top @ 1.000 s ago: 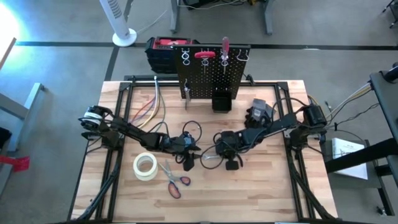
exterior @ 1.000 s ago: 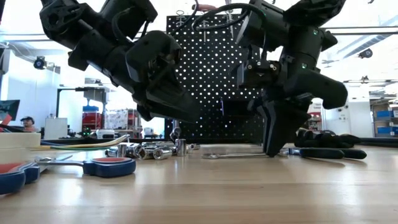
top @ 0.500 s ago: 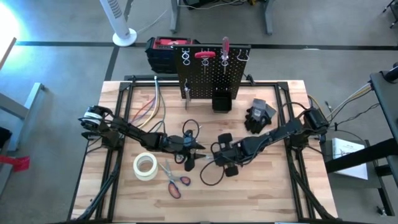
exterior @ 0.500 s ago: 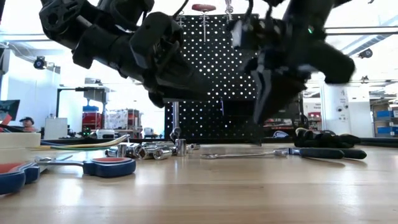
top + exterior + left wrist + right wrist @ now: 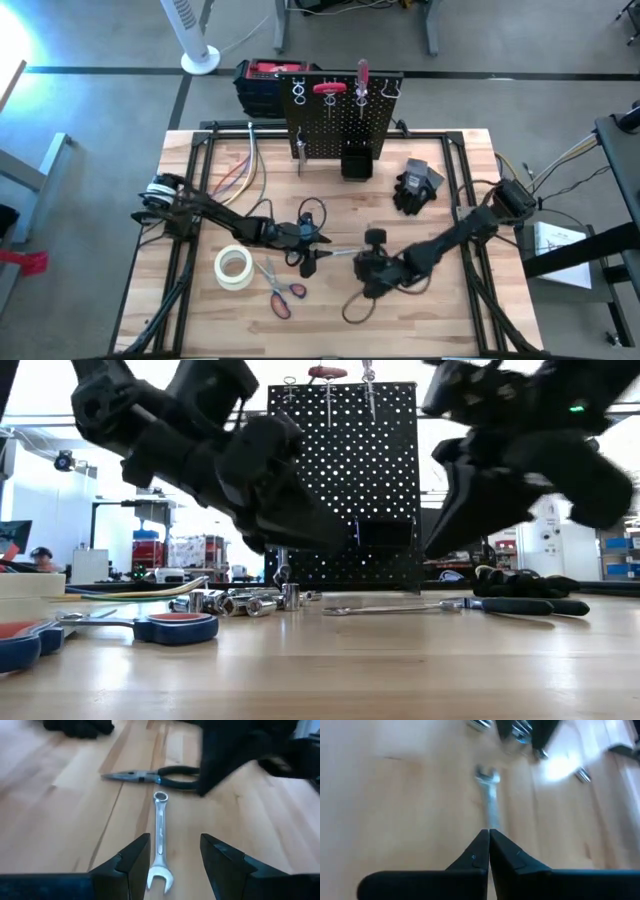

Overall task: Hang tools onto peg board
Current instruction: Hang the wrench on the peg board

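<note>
A few tools are hung on the peg board (image 5: 335,115). A wrench (image 5: 160,832), pliers (image 5: 150,775) and scissors (image 5: 280,290) are left lying on the table. The left gripper (image 5: 172,862) is held open above the wrench, empty; the right gripper (image 5: 488,851) is closed, empty.

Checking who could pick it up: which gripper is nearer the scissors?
Left. The left gripper hovers just up-right of the scissors; the right gripper is farther right.
</note>
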Robot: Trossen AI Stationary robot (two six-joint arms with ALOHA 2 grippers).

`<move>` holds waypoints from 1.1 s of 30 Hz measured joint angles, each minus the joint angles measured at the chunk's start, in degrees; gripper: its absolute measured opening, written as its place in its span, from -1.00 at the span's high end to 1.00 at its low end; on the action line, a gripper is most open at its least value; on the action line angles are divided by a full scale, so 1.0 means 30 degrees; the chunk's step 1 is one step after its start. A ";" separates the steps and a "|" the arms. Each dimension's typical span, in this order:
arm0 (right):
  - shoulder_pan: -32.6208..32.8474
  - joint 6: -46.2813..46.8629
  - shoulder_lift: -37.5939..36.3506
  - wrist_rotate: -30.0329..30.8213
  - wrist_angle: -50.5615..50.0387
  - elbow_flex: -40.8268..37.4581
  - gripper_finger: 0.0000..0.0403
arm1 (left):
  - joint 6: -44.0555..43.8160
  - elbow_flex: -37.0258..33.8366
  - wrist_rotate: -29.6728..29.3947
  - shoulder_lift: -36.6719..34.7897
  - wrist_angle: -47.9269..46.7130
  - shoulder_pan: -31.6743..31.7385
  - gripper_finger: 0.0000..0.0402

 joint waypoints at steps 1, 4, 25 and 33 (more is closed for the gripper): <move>0.0220 -0.0001 0.0089 0.0145 0.0615 -0.0234 0.95 | -0.0125 0.0276 -0.0004 0.0440 0.0170 0.0000 0.18; 0.0416 0.0330 0.0501 0.0265 0.0880 -0.0508 0.81 | -0.0548 0.1267 -0.0365 0.1786 0.0215 0.0032 0.18; -0.0393 -0.0393 0.2730 0.3532 -0.1148 -0.0348 0.19 | -0.0083 0.5928 -0.1158 0.4670 -0.6468 0.0087 0.23; -0.1399 -0.2540 0.2710 0.2993 -0.0935 -0.0297 0.26 | 0.0314 0.5898 0.0046 0.4792 -0.5566 0.0109 0.23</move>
